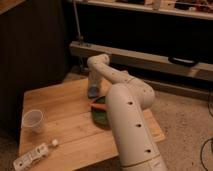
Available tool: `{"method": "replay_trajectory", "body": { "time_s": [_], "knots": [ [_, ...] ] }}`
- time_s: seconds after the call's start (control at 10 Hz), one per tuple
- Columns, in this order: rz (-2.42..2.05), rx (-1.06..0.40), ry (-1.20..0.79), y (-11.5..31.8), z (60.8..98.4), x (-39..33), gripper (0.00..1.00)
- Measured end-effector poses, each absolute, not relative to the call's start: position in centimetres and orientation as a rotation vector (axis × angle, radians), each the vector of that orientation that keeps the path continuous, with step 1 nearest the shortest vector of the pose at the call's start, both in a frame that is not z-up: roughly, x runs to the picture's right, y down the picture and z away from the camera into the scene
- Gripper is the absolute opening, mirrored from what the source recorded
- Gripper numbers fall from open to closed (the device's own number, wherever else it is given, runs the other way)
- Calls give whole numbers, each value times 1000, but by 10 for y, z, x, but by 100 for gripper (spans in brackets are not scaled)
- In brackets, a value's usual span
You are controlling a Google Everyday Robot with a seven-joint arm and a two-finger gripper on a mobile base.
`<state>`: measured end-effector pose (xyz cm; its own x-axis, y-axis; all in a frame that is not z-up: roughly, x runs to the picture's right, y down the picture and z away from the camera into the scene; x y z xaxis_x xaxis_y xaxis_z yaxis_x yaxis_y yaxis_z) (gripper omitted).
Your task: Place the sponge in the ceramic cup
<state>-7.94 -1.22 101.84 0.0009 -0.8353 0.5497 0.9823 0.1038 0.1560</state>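
Sponge (93, 92) right at the tip of the downturned gripper (93, 87), towards the far side of the wooden surface (60, 102).
The white arm (127, 117) rises from the near right and bends down over the surface. A dark green plate (99, 117) lies partly behind it, with an orange carrot-like piece (99, 105) at its far rim. The ceramic cup (33, 120) stands upright near the left edge, well apart from the sponge. The blue-grey sponge sits directly under the jaws; I cannot tell whether they grip it.

Sponge (93, 93) mostly hidden under gripper (93, 86)
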Motion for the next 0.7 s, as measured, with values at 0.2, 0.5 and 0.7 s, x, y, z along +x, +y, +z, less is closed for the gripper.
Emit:
{"method": "replay_trajectory", "body": {
  "time_s": [0.2, 0.5, 0.7],
  "knots": [
    [-1463, -308, -593, -13, 1018, -80, 0],
    [-1466, -303, -598, -13, 1017, -85, 0],
    [-1469, -302, -594, -13, 1016, -84, 0]
  ]
}}
